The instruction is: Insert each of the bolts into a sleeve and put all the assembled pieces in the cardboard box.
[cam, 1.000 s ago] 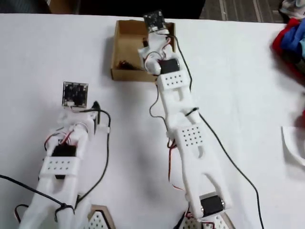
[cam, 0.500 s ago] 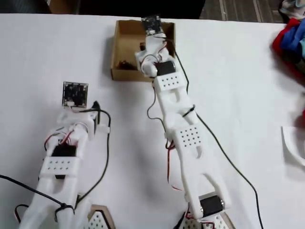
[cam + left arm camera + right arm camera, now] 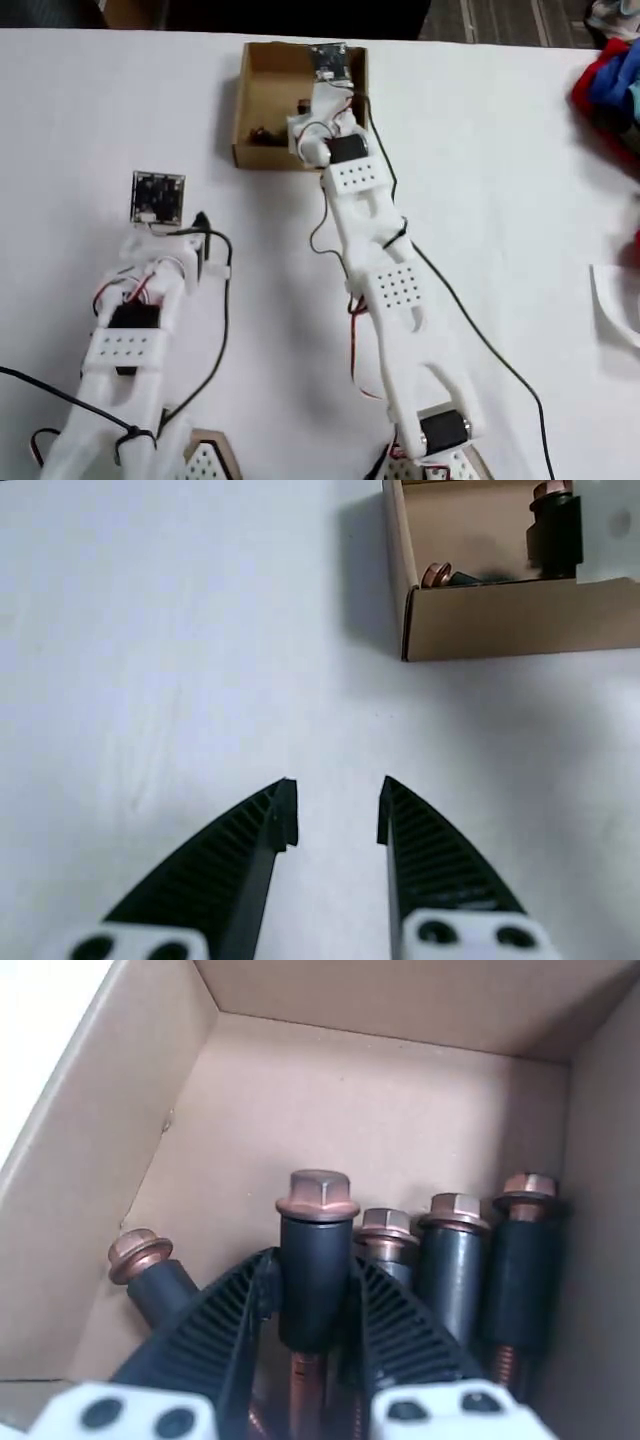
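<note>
Right claw (image 3: 312, 1265) is clamped across a copper-headed bolt in its black cylindrical sleeve (image 3: 316, 1225), with the head clear of the fingertips, down inside the brown cardboard box (image 3: 330, 1100). Three more assembled pieces (image 3: 455, 1260) are lined along one box wall, just beside mine. A fifth piece (image 3: 150, 1270) lies tilted toward the opposite wall.

My plan:
- Lower into the bare box floor between them.
- Part the fingers only slightly.
- Lift straight out so the neighbours aren't knocked.

Left claw (image 3: 337, 810) is partly open and holds nothing, over the white worktop (image 3: 150, 630) outside the box.

5 copper bolts (image 3: 317, 1192), blk sleeves (image 3: 314, 1280) — brown box (image 3: 350, 1100).
</note>
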Available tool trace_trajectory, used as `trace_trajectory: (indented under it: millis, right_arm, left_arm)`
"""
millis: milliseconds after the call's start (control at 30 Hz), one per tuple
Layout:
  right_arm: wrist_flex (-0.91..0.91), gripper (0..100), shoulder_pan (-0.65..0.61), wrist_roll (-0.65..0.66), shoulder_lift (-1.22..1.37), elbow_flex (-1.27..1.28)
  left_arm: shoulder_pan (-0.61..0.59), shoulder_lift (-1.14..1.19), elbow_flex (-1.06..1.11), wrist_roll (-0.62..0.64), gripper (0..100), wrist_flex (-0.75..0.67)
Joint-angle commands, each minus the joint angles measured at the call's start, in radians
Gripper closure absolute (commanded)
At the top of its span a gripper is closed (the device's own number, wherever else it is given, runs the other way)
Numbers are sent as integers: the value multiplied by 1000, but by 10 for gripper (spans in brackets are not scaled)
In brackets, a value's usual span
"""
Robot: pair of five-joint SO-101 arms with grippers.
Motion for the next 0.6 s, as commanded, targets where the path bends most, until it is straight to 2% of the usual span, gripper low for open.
trace_trajectory:
  millis: [0, 233, 400, 567]
  right_arm:
    - [-25, 971, 12, -5, -21, -11]
    - [-21, 751, 10, -5, -25, -14]
    - [-21, 769, 47, -5, -39, -48]
    - [-7, 828, 142, -5, -85, -140]
  left_arm:
    - [11, -21, -2, -9, 849, -17]
    - [11, -21, -2, -9, 849, -17]
    - [6, -21, -2, -9, 849, -17]
    - [6, -21, -2, -9, 849, -15]
